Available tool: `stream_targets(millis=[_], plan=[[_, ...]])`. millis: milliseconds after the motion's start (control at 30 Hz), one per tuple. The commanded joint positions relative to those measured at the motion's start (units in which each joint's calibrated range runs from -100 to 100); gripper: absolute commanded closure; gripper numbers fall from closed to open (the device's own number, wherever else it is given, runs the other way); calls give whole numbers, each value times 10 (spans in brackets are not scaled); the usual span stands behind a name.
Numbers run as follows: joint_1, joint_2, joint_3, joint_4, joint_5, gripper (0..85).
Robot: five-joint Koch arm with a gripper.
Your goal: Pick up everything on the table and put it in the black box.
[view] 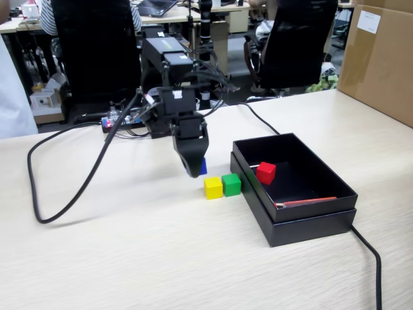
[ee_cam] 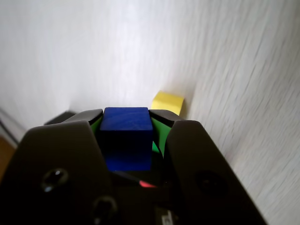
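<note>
My gripper (view: 193, 169) is shut on the blue cube (view: 202, 166), which sits squarely between the two green-lined jaws in the wrist view (ee_cam: 126, 136), just above the table (view: 129, 258). The yellow cube (view: 213, 187) and the green cube (view: 231, 184) stand side by side on the table, just right of and in front of the gripper. The yellow cube also shows in the wrist view (ee_cam: 168, 102). The red cube (view: 265, 172) lies inside the black box (view: 310, 223), which stands to the right of the cubes.
A black cable (view: 71, 194) loops over the table at the left, another (view: 371, 258) runs past the box at the right. A brown cardboard box (view: 381, 58) stands at the far right. The arm's base (view: 161, 64) is at the table's back edge.
</note>
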Motion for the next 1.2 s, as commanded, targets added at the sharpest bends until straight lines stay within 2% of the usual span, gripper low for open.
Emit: stream_targets(millis=[0,267,400,533,767,867,1067,1167], plan=[[31,-65,68,5,-2,690],[125,24,144,0,17,689],[143,80,156,-1,22,688],[150,122,154,-9,32,685],[149,190,164,-10,33,682],[148,206,164,-28,36,606],[147,217,164,-33,39,598],[145,213,165,-37,38,513]])
